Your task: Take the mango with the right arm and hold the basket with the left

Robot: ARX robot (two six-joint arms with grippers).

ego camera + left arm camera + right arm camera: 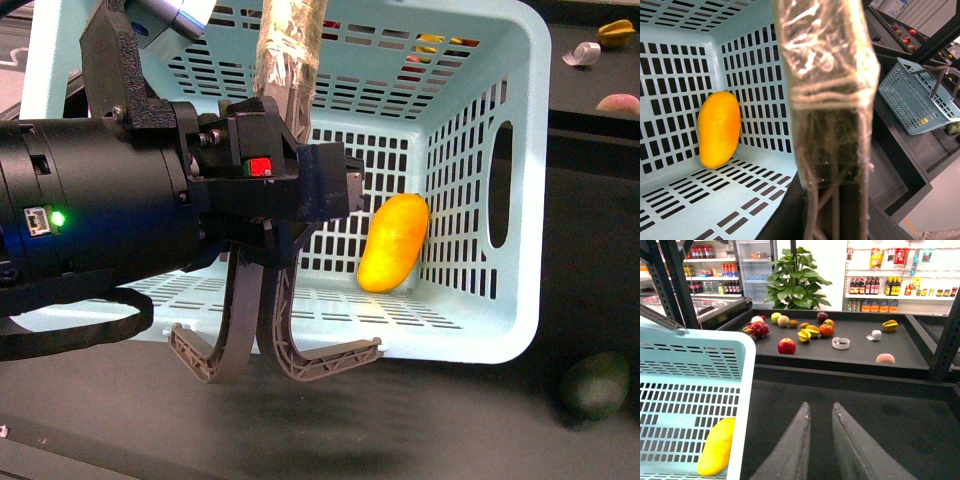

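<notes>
Already the mango (393,243) lies inside the basket (450,345), leaning on end against the slotted side wall on the robot's right, its lower tip on the basket floor. Since the right gripper (820,410) is empty, the fruit's part of the task looks finished, or else the mango is yet to be lifted out; the pictures alone do not settle which. The right jaws stand a little apart with nothing between them, outside the basket over the dark desk (900,430). The mango is on the other side of the basket wall from them, near but not within their reach.

Holding the basket looks under way. The left gripper (278,348) hangs at the basket's near rim, its grey curved jaws nearly closed with the handle clamped. The taped handle (825,75) rises just in front of the left wrist camera, between the jaws. The mango is well to the right of those jaws, deeper in the basket. A dark green fruit (595,385) rests on the desk outside.
</notes>
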